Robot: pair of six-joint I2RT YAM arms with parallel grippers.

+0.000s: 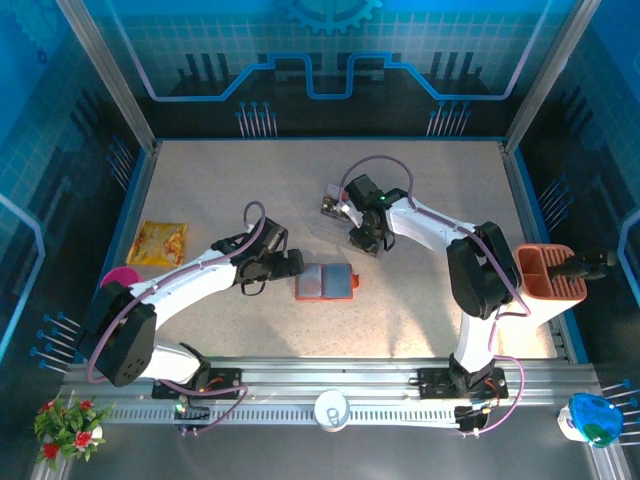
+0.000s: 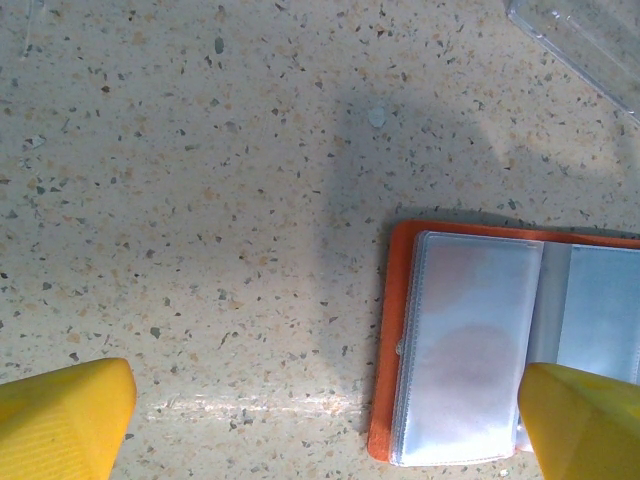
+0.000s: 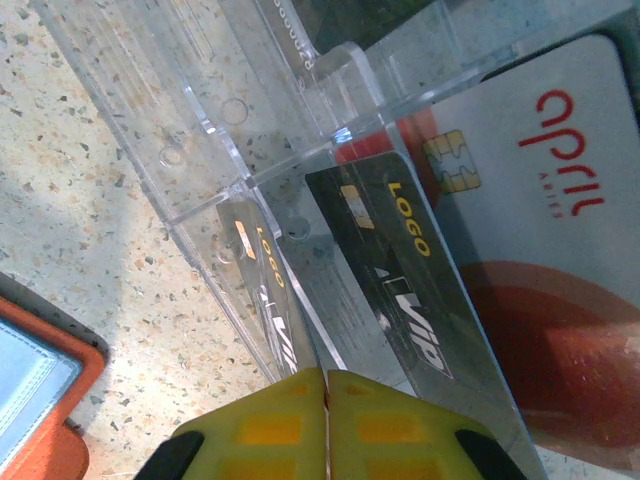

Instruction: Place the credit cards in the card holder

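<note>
Well, the wallet (image 1: 325, 282) lies open and flat about the middle of the worktop (image 1: 430, 320), a touch nearer the near edge than the far one, its orange cover showing as a rim around the grey-blue pockets. The left gripper (image 2: 320, 430) hangs over the wallet's left end with its yellow fingers (image 2: 60, 420) spread wide. One fingertip is over bare worktop and the other over the left-hand pocket, and nothing is between them.

The cards (image 1: 333, 205) sit past the wallet towards the far edge, in a clear stand (image 3: 250, 130) that rests on the worktop. From the right wrist I can see a black card (image 3: 400, 260) with gold lettering leaning in the stand. Beside it, partly under it, is a white card (image 3: 560, 200) with a chip and red patches. The black card's lettering is mirrored in the stand's clear wall.

The right gripper (image 3: 325, 400) is down at the stand with its fingers pressed together, right at the near end of the black card. I cannot tell whether a card edge is caught between them.

A yellow packet (image 1: 160, 241) lies near the left edge, right beside a round pink thing. An orange basket (image 1: 548, 272) stands at the right edge.
</note>
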